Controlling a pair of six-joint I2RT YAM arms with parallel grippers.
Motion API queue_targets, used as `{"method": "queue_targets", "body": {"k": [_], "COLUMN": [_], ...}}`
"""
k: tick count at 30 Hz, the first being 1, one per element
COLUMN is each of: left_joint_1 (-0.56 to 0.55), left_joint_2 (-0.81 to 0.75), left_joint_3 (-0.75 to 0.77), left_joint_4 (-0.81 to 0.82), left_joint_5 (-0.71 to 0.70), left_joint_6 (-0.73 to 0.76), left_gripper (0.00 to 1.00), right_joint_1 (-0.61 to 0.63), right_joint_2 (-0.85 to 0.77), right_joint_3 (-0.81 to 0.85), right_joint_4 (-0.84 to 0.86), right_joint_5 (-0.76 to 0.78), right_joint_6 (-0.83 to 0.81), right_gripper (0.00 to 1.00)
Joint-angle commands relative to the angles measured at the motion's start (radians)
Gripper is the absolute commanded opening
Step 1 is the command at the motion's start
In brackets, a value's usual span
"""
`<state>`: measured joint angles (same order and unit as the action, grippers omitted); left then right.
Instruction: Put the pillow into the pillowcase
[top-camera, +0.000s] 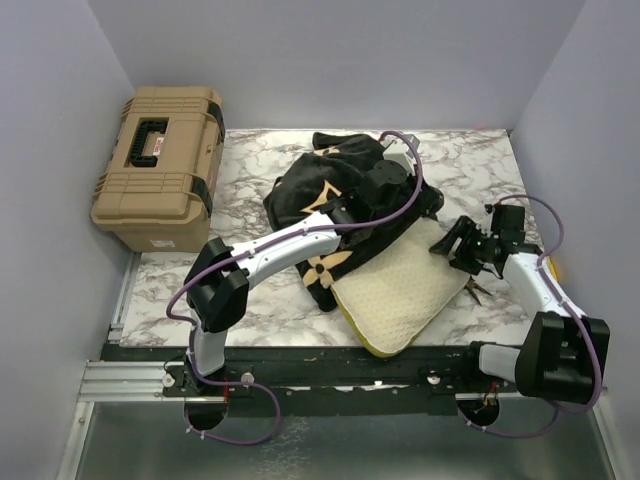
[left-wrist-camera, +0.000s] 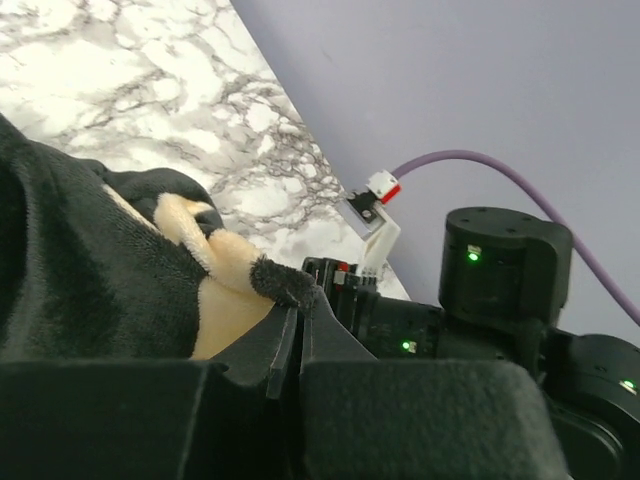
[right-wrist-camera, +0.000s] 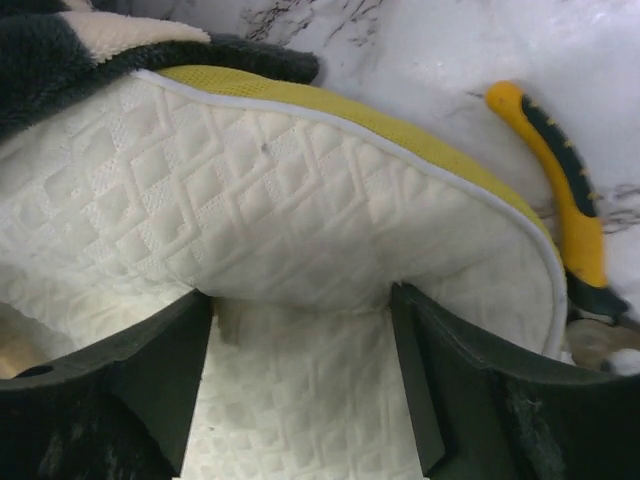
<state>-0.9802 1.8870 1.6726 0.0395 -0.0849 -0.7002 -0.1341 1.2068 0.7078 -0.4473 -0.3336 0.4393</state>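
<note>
1. Your left pincer (left-wrist-camera: 298, 318) is clamped tight on a plush fold of the pillowcase (top-camera: 320, 190), which lies bunched mid-surface (top-camera: 250, 175).
2. Your right pincer (right-wrist-camera: 300, 330) stands wide, one finger on either side of the quilted top of the pillow (top-camera: 400, 290).
3. The pillow lies at 5 o'clock from the pillowcase. Its 11 o'clock end is covered by the black fabric.
4. A yellow-handled tool (right-wrist-camera: 565, 190) lies just beside the pillow at 3 o'clock.
5. The tan toolbox (top-camera: 160, 165) sits at 10 o'clock from the pillowcase, well apart.
</note>
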Motion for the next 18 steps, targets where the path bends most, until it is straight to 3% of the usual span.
{"method": "queue_targets", "body": {"k": [1, 3, 4, 6, 9, 12, 14, 17, 18], "left_joint_1": [-0.008, -0.013, -0.017, -0.030, -0.065, -0.093, -0.100, -0.095, -0.090], "left_joint_2": [0.033, 0.038, 0.038, 0.038, 0.053, 0.094, 0.121, 0.123, 0.111], "left_joint_3": [0.045, 0.045, 0.045, 0.044, 0.058, 0.107, 0.159, 0.188, 0.176], "left_joint_4": [0.073, 0.074, 0.074, 0.073, 0.067, 0.039, -0.043, -0.177, -0.209], "left_joint_5": [0.132, 0.142, 0.145, 0.137, 0.111, 0.096, 0.050, -0.067, -0.130], "left_joint_6": [-0.020, -0.024, -0.024, -0.022, -0.005, 0.024, 0.044, 0.086, 0.097], "left_gripper": [0.00, 0.00, 0.00, 0.00, 0.00, 0.00, 0.00, 0.00, 0.00], "right_joint_1": [-0.016, -0.016, -0.016, -0.010, 0.016, 0.052, 0.057, 0.058, 0.056], "right_joint_2": [0.073, 0.113, 0.137, 0.178, 0.243, 0.300, 0.333, 0.308, 0.287], "right_joint_3": [-0.080, -0.081, -0.070, -0.030, 0.056, 0.113, 0.143, 0.209, 0.228], "right_joint_4": [0.136, 0.226, 0.261, 0.336, 0.432, 0.553, 0.545, 0.303, 0.208], "right_joint_5": [-0.247, -0.342, -0.378, -0.452, -0.550, -0.620, -0.634, -0.516, -0.437], "right_joint_6": [0.047, 0.078, 0.092, 0.119, 0.160, 0.201, 0.172, -0.009, -0.058], "right_gripper": [0.55, 0.27, 0.18, 0.07, 0.01, 0.01, 0.08, 0.20, 0.29]}}
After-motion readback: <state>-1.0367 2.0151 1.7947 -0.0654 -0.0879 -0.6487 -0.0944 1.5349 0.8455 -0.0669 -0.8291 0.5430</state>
